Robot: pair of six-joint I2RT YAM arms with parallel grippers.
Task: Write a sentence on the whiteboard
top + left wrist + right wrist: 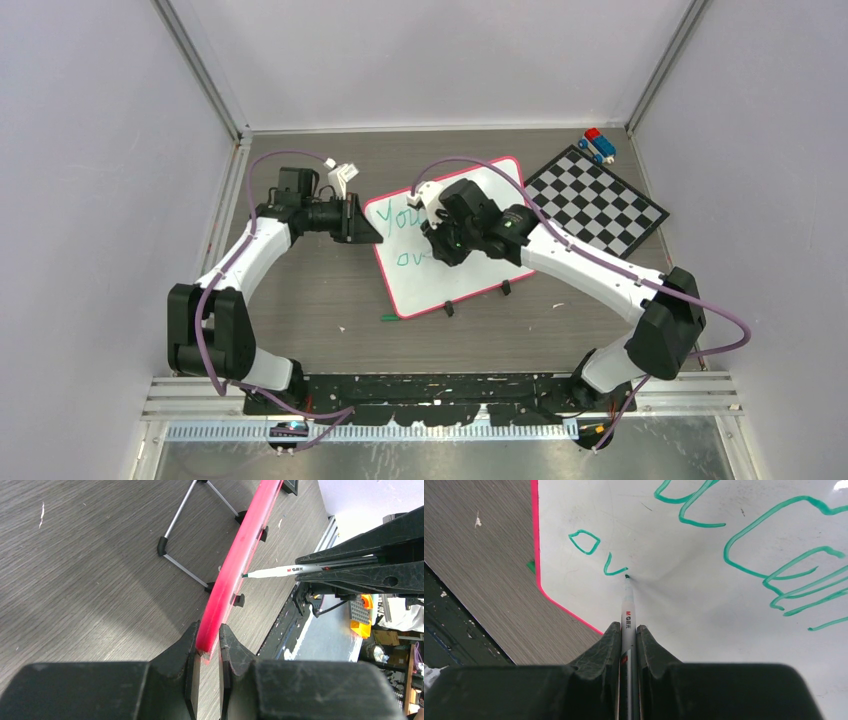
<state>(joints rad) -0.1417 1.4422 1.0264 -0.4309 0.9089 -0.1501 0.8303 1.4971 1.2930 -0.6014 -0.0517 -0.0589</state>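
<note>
Mid-sentence: the left pincer (209, 637) clamps the pink-red rim of the flat white whiteboard (455, 285) propped mid-counter (300, 290), while the right pincer (628, 630) grips a slim white green-tipped marker (628, 602) touching the board just after "ov" in the green handwritten sentence (594, 550); next, I judge, comes an "e" under light, steady pressure.

We see the left gripper (372, 232) at the whiteboard (428, 288)'s left edge, the right gripper (437, 243) over green writing (400, 218), and a checkerboard (597, 200) just beside the board.
</note>
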